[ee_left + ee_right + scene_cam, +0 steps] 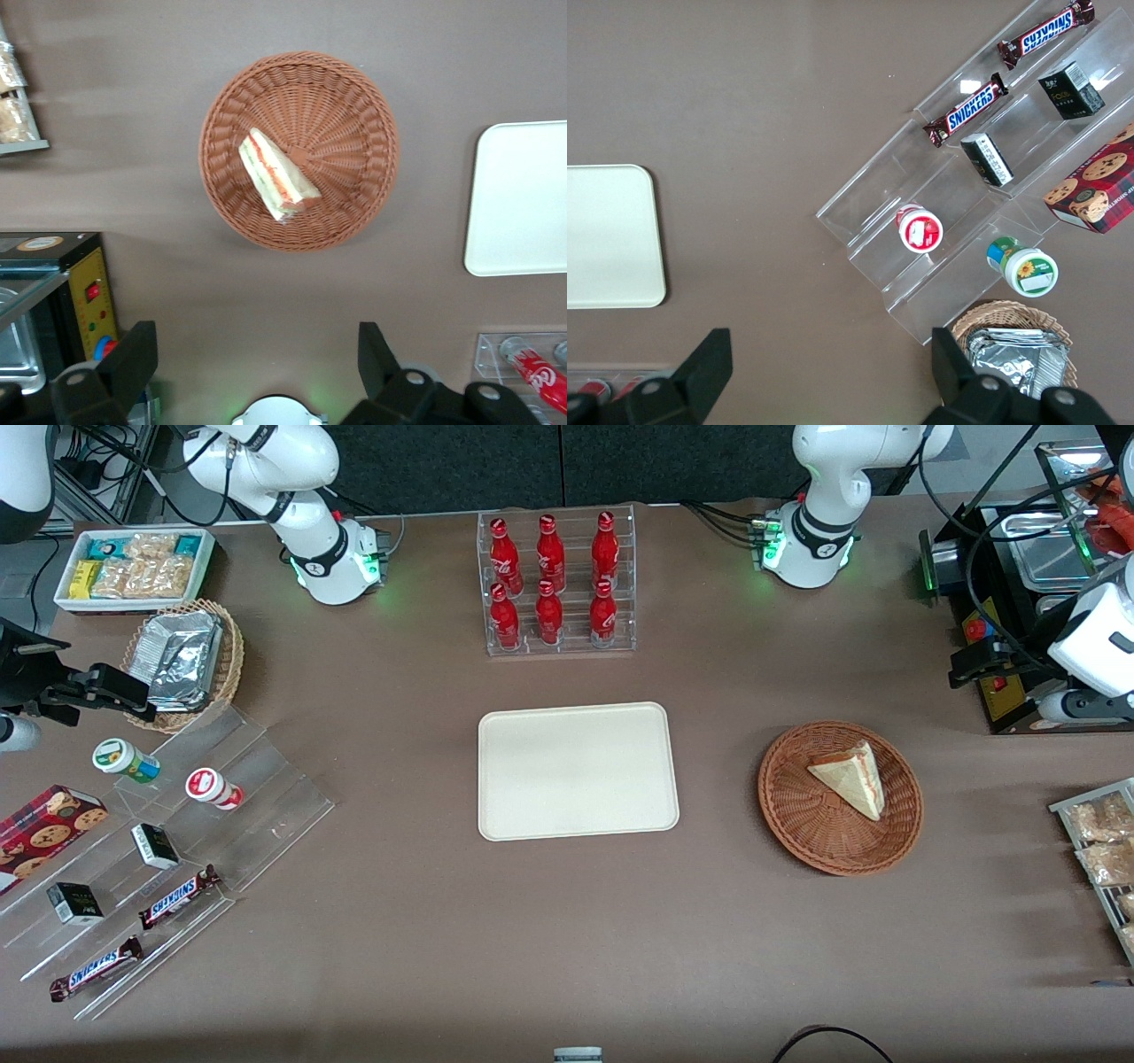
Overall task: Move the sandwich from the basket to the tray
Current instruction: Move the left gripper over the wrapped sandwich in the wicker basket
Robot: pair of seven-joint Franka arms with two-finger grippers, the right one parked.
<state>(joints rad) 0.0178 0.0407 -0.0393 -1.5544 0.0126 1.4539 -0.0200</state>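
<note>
On the brown surface [567, 921] lie the empty cream tray [578, 771] and, toward my working end, the wicker basket [797, 815] holding the sandwich [850, 778]. Two bars in the clear stand read SNICKERS [177, 896]. My gripper [257, 363] hangs above the surface near the basket, fingers [133, 354] wide apart, touching nothing.

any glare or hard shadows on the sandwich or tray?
Front view: flat, even light; the tray is bright cream without hotspots, and the sandwich in the basket shows clearly. Left wrist view: soft shadows only, the open gripper is dark, with a green glow between its fingers.
</note>
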